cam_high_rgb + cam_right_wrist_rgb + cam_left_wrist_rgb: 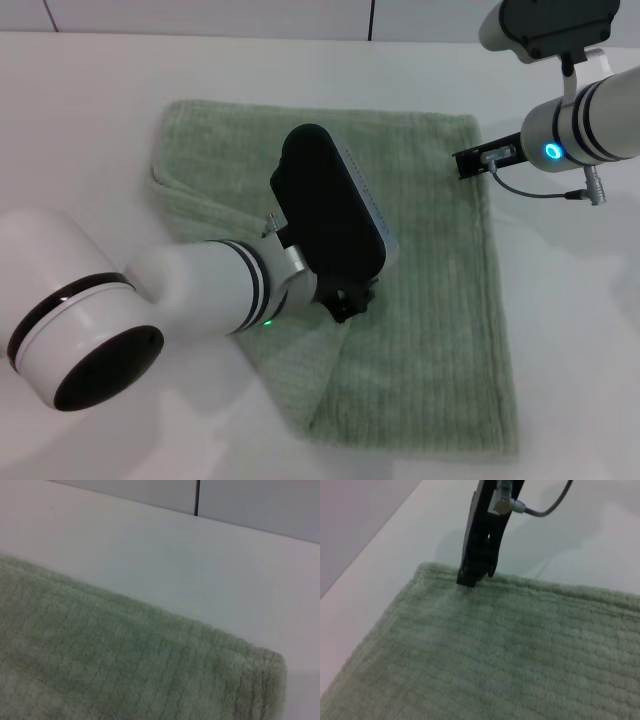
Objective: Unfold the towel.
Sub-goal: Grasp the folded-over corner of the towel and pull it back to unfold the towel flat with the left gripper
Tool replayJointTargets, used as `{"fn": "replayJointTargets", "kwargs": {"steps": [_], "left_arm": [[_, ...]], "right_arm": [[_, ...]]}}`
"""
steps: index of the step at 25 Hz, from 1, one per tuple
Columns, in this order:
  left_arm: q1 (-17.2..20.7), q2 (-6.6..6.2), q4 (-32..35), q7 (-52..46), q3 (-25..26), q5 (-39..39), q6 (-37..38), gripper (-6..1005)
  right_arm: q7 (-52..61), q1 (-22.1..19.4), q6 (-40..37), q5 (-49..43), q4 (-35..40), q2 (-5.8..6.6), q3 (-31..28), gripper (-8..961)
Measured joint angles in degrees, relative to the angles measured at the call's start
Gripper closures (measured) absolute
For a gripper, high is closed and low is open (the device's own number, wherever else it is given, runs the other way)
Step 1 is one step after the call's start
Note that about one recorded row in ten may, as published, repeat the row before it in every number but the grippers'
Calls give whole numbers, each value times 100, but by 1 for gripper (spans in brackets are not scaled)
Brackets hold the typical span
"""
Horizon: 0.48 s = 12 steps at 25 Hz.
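Ribbed sage towel (430,300) lies folded on your white table (80,120).
Your right gripper (468,163) pinches the plush far corner at two o'clock, jaws together on it; left gripper (345,300) sits mid-cloth, jaws unreadable.

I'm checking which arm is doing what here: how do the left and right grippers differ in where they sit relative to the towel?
The left gripper is over the middle of the towel, low on the cloth; the right gripper is at its far right corner, at the edge. The left arm covers much of the towel; the right reaches in from the side. Both grippers are black.
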State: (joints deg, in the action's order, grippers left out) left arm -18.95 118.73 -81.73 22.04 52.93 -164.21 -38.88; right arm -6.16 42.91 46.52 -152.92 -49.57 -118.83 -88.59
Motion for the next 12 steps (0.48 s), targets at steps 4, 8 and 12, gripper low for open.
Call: {"fn": "replayJointTargets", "kwargs": {"steps": [4,8,12], "left_arm": [[45,-3,-172,-69,5,-49,-97,568],[60,-5,-289,-86,31,-77,-294,650],[74,-11,-406,-87,51,-91,-386,777]], "right_arm": [[0,-2,-5,0,7,0,0,955],[0,-3,-8,0,9,0,0,955],[0,-13,-17,0,22,0,0,954]]}}
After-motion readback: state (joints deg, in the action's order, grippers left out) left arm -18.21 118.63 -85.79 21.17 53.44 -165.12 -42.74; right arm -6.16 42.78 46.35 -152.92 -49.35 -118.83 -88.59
